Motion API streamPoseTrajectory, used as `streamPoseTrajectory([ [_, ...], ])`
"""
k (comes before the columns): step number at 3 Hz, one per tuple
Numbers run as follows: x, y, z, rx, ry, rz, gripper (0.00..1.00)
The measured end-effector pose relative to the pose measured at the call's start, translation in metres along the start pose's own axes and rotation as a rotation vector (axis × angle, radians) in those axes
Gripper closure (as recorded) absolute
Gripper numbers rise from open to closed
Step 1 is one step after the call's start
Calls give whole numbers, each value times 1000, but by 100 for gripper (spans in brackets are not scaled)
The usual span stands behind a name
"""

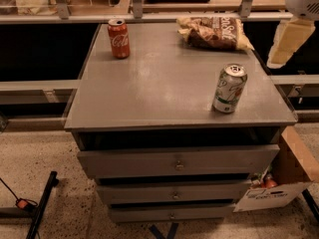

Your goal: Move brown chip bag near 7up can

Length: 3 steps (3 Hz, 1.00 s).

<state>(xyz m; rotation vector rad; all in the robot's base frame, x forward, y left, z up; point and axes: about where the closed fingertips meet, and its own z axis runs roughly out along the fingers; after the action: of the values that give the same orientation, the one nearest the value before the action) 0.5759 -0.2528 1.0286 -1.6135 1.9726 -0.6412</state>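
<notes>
The brown chip bag (pixel 215 32) lies flat at the far right of the grey cabinet top (pixel 159 88), dark brown with white lettering and pale tan edges. The 7up can (pixel 230 88) stands upright near the front right of the top, about a can's height in front of the bag. My gripper (pixel 288 43), pale yellow under a white arm, hangs beyond the cabinet's right edge, to the right of the bag and apart from it. It holds nothing that I can see.
A red cola can (pixel 119 38) stands at the far left of the top. The cabinet has three drawers (pixel 177 162) below. A cardboard box (pixel 289 176) sits on the floor at the right. A rail and shelves (pixel 149 16) run behind the cabinet.
</notes>
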Motion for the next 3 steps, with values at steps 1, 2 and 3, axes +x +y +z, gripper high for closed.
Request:
streamPoseTrajectory([
  [1, 11, -27, 23, 49, 36, -12, 0],
  [2, 29, -60, 52, 85, 25, -19, 0],
  [3, 35, -85, 87, 112, -48, -31, 0],
])
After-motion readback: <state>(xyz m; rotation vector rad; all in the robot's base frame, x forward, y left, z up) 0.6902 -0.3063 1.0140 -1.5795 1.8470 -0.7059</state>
